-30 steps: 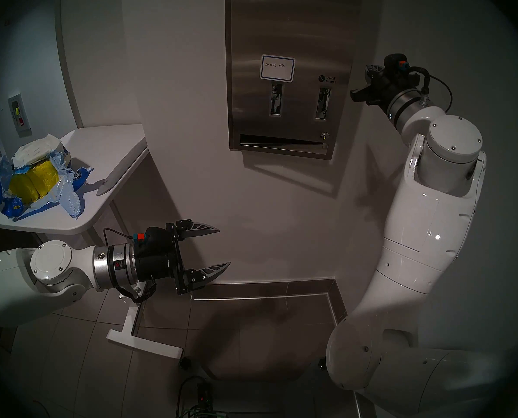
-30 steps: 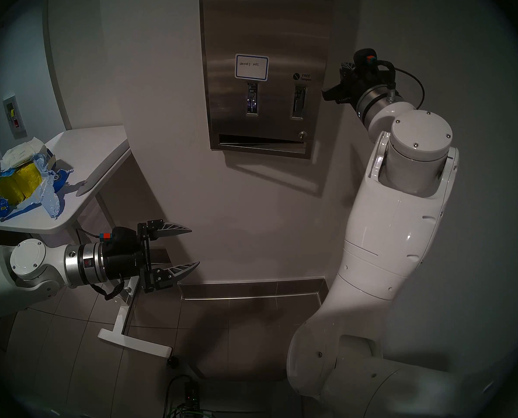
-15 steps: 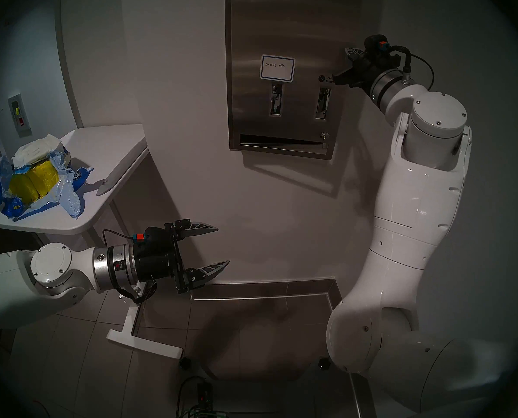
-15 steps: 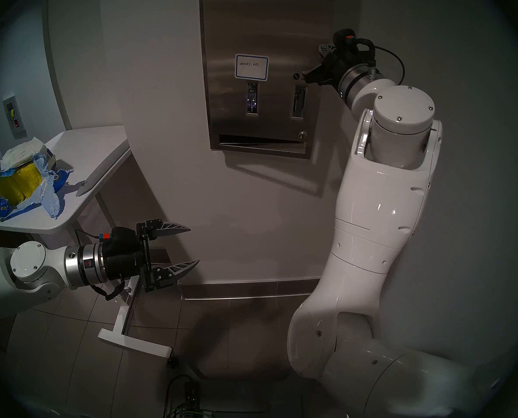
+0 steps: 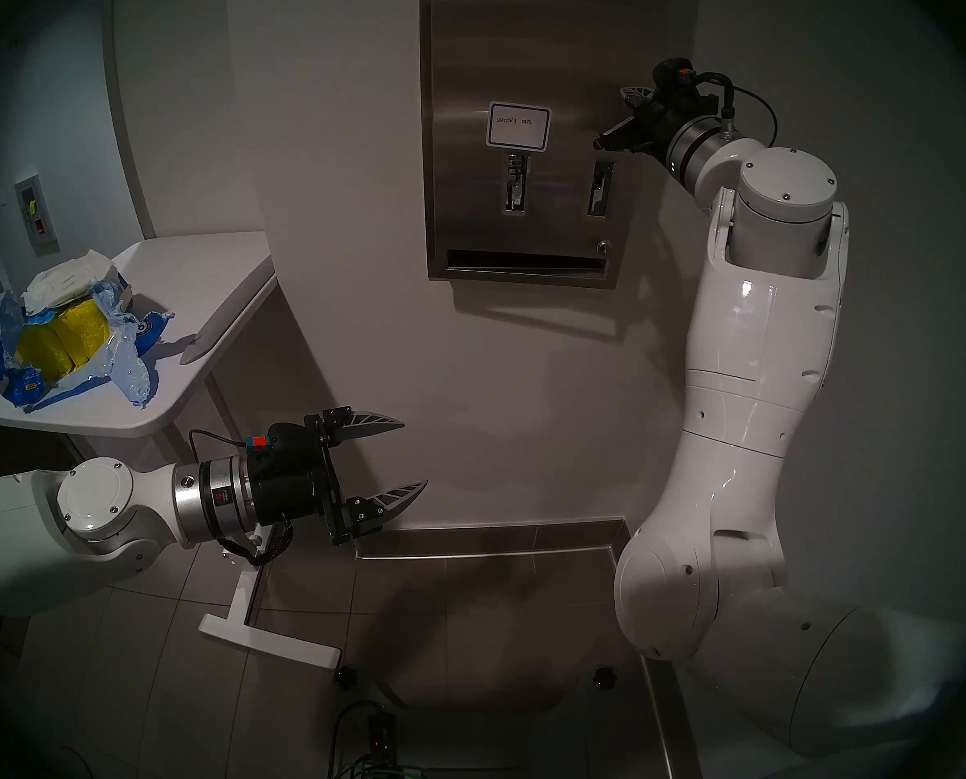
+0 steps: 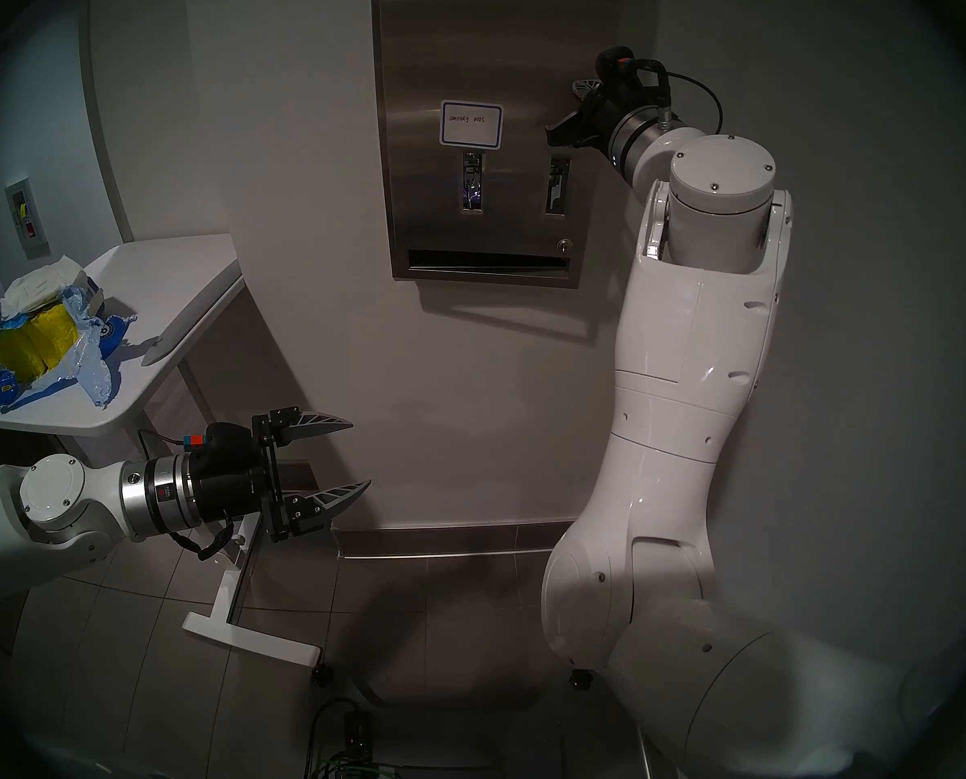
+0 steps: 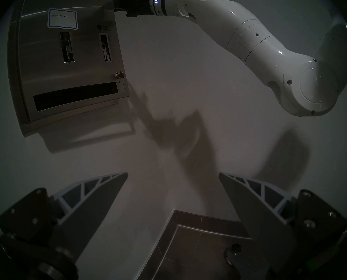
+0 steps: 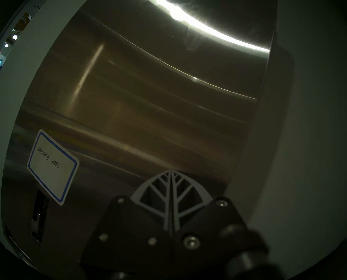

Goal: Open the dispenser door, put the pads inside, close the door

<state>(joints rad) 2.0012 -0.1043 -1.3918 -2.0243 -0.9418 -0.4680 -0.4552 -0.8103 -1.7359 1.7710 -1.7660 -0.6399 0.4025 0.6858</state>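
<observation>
The dispenser door (image 5: pixel 525 47) (image 6: pixel 497 47) is a brushed-steel panel on the wall with a blue-bordered label (image 5: pixel 518 127). It lies almost flush, its bottom slot level. My right gripper (image 5: pixel 629 92) (image 6: pixel 580 85) (image 7: pixel 107 6) (image 8: pixel 171 172) is shut and empty, its tips against the door's face (image 8: pixel 148 91) near the upper right edge. The white pads (image 5: pixel 67 280) (image 6: pixel 36 286) lie on top of a torn blue bag on the side table at left. My left gripper (image 5: pixel 416 452) (image 6: pixel 361 453) (image 7: pixel 173 173) hangs open and empty, low, facing the wall below the dispenser (image 7: pixel 47 75).
The white side table (image 5: pixel 199 277) stands at left, its foot (image 5: pixel 270 643) reaching across the floor tiles. The blue bag (image 5: pixel 132 367) also holds yellow bundles (image 5: pixel 62 342). A dark baseboard (image 5: pixel 497 533) runs along the wall. Cables lie on the floor at the bottom (image 5: pixel 376 744).
My right arm swung up and to the left, bringing its shut gripper onto the door. The door's bottom edge, slanted before, is now level. The left arm barely shifted.
</observation>
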